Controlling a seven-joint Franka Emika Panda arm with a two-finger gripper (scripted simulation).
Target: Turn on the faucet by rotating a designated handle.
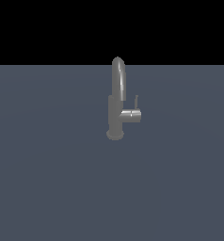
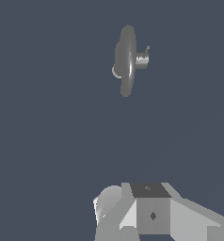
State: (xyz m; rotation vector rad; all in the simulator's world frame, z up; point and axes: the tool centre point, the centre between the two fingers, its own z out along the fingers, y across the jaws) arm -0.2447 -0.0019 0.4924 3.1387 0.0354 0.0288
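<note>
A small grey metallic faucet (image 1: 116, 101) is standing on a flat, matte slate-blue floor (image 1: 48, 179), roughly at the middle of the exterior view and toward the far part of the surface, just under the black background. Its round base is sitting flush on the floor, an upright cylindrical body is rising from it, and a tall arched spout with a soft sheen is curving over at the top. A stubby horizontal cylinder is projecting from the body toward the exterior view's right, and the handle (image 1: 136, 101), a thin short grey rod far slimmer than the spout, is standing upright from the stub's outer end.

The wrist view is looking down on the faucet (image 2: 126, 61) from above, its spout showing as a narrow glossy oval, with the handle (image 2: 147, 49) showing as a tiny sliver beside the stub.

Pale grey, blocky, faceted parts of the robot arm (image 2: 151, 214) are filling one edge of the wrist view, well apart from the faucet. The gripper's fingers are not showing, so whether the claw is spread or closed cannot be told. No writing or label is readable on anything.
</note>
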